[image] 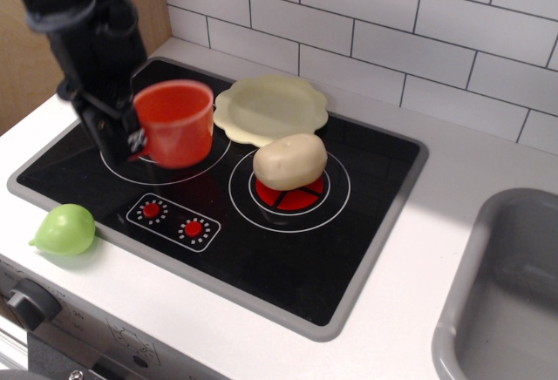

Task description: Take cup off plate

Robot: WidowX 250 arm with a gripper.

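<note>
White tiles back a toy counter with a black stovetop (261,249). At its rear edge lies the plate (272,108), nothing on it. Over the left burner, the gripper (131,140) clasps the cup (175,123) by its side, upright, interior not discernible. A beige lump (290,160) sits on the right burner. A green pear (64,229) rests near the front-left corner; a grey sink (506,293) occupies the right edge.

White tiled wall (418,23), white counter (453,249)
</note>
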